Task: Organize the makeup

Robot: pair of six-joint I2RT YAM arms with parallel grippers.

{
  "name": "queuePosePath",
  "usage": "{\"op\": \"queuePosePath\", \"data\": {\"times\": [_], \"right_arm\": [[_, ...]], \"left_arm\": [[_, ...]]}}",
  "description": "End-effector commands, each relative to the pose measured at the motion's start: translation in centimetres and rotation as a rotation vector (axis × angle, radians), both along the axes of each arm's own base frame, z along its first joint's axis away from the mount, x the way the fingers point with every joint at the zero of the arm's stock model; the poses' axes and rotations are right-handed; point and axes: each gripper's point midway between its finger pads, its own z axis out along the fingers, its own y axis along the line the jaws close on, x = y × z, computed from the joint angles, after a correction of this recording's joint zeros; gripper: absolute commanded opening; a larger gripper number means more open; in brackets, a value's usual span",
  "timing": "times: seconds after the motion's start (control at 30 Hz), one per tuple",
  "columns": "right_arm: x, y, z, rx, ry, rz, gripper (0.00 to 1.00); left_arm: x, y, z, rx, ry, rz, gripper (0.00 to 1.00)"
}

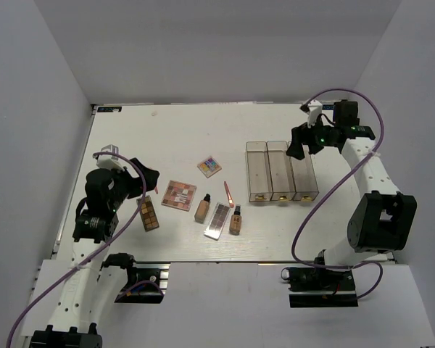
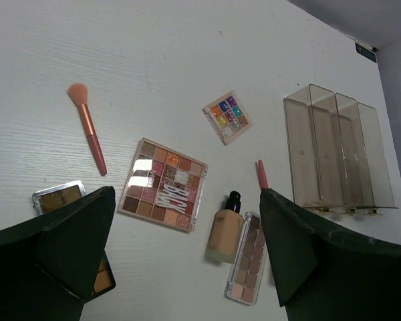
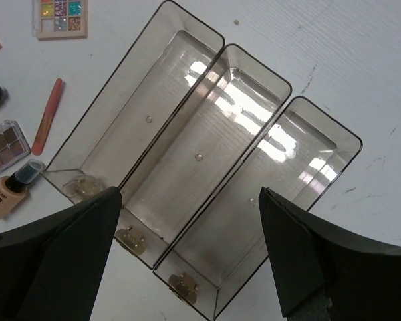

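Top view: my left gripper (image 1: 146, 180) hovers at the left end of the scattered makeup. My right gripper (image 1: 299, 141) hangs over the far end of the clear plastic three-compartment box (image 1: 257, 170).

Left of the box, loose on the white table (image 1: 167, 130), lie:
- a brown rectangular eyeshadow palette (image 1: 148, 213)
- a square pink-toned palette (image 1: 178, 194)
- a small multicolour palette (image 1: 209, 167)
- a narrow neutral-toned palette (image 1: 217, 220)
- a first beige black-capped bottle (image 1: 202, 209)
- a second beige black-capped bottle (image 1: 235, 220)
- a thin pink stick (image 1: 229, 193)

Left wrist view: my left gripper is spread wide and holds nothing, above the palettes. A pink brush with a peach head (image 2: 87, 127) lies off to one side.

Right wrist view: my right gripper is also spread and empty, over three bare compartments.

I judge that sorting has not begun, and every piece is yet to be placed.
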Motion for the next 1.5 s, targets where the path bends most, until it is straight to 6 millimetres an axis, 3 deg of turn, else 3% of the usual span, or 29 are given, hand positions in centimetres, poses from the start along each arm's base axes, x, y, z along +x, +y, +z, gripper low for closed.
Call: {"op": "queuePosePath", "data": {"times": [0.0, 0.17, 0.27, 0.4, 0.43, 0.47, 0.53, 0.57, 0.63, 0.83, 0.87, 0.93, 0.97, 1.0, 1.1, 1.47], "right_arm": [[1.1, 0.8, 2.3, 0.045, -0.051, 0.041, 0.89], [0.8, 2.3, 3.0, 0.073, -0.114, 0.202, 0.89], [2.1, 3.2, 3.0, 0.116, -0.069, 0.194, 0.87], [2.2, 7.5, 1.3, 0.038, -0.039, 0.297, 0.7], [2.0, 8.1, 0.8, 0.015, -0.025, 0.31, 0.69], [1.7, 10.6, 0.1, -0.028, -0.019, 0.356, 0.66], [2.0, 11.8, -0.8, -0.064, 0.004, 0.335, 0.64], [1.8, 14.0, -0.8, -0.083, -0.016, 0.363, 0.64], [2.2, 15.4, -2.2, -0.125, -0.002, 0.345, 0.65], [2.3, 20.9, -3.5, -0.183, -0.051, 0.346, 0.72], [2.6, 21.2, -5.0, -0.206, -0.016, 0.311, 0.73], [2.7, 23.1, -4.9, -0.203, -0.006, 0.298, 0.77], [2.8, 23.8, -6.1, -0.199, 0.039, 0.268, 0.78], [3.1, 24.7, -5.1, -0.182, 0.027, 0.267, 0.8], [3.0, 26.4, -5.9, -0.184, 0.03, 0.246, 0.89], [2.1, 30.7, -9.0, -0.207, 0.037, 0.192, 0.89]], "left_arm": [[-0.4, -0.3, -0.2, -0.017, 0.001, -0.015, 0.98], [-0.2, -0.4, -0.8, -0.021, 0.018, -0.02, 0.98], [0.0, -0.8, -1.2, -0.024, 0.027, -0.038, 0.98], [-0.1, -0.7, -2.4, -0.027, 0.066, -0.032, 0.98], [0.0, -0.8, -2.8, -0.026, 0.08, -0.033, 0.98], [0.0, -0.8, -2.9, -0.029, 0.085, -0.037, 0.98], [0.2, -0.9, -3.0, -0.035, 0.094, -0.039, 0.98], [0.2, -1.0, -3.0, -0.035, 0.097, -0.041, 0.98], [0.3, -0.9, -3.0, -0.036, 0.104, -0.037, 0.98], [0.6, -0.6, -3.5, -0.026, 0.139, -0.018, 0.97], [0.6, -0.6, -3.5, -0.029, 0.138, -0.015, 0.97], [0.7, -0.5, -3.6, -0.027, 0.14, -0.009, 0.97], [0.7, -0.5, -3.6, -0.029, 0.14, -0.008, 0.97], [0.7, -0.5, -3.7, -0.03, 0.142, -0.008, 0.97], [0.8, -0.6, -3.9, -0.036, 0.148, -0.01, 0.97], [0.8, -1.0, -4.2, -0.04, 0.166, -0.032, 0.97]]}}
